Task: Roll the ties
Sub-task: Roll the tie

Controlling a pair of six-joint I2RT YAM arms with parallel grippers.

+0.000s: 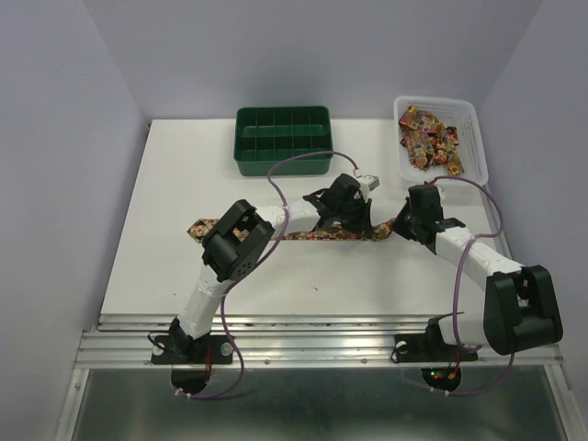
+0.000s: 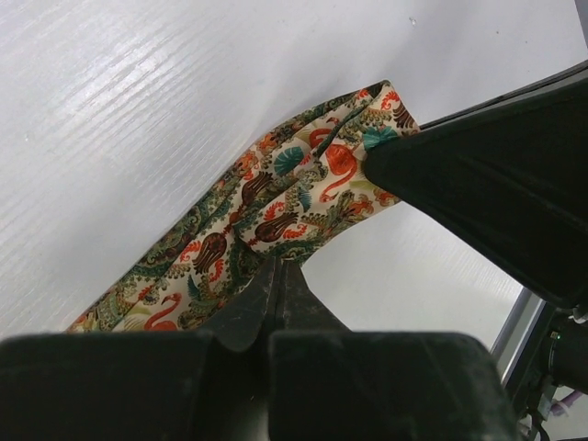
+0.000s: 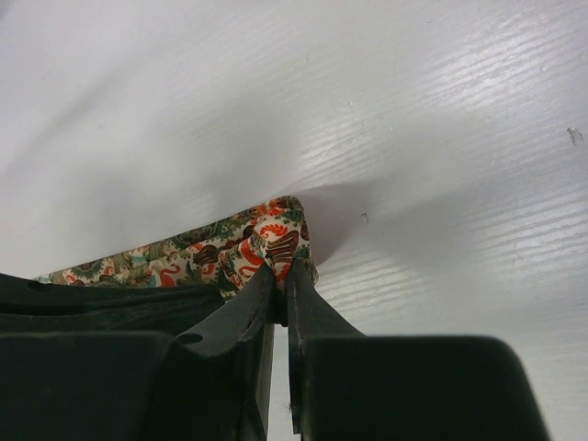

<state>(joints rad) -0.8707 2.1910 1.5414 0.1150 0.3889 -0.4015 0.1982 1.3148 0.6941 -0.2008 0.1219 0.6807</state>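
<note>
One patterned tie [image 1: 303, 234] lies stretched across the table middle, its pointed end at the left. My left gripper [image 1: 352, 218] is shut on the tie near its right part; the left wrist view shows the folded red, green and cream fabric [image 2: 285, 197] pinched at the fingertips [image 2: 278, 266]. My right gripper [image 1: 404, 220] is shut on the tie's right end; the right wrist view shows the fabric [image 3: 266, 241] bunched between its fingertips [image 3: 280, 276]. More ties [image 1: 427, 136] lie piled in the white basket [image 1: 473, 138].
A green compartment tray [image 1: 282, 138] stands at the back centre. The white basket stands at the back right, close behind my right gripper. The right arm's dark body [image 2: 496, 175] fills the right side of the left wrist view.
</note>
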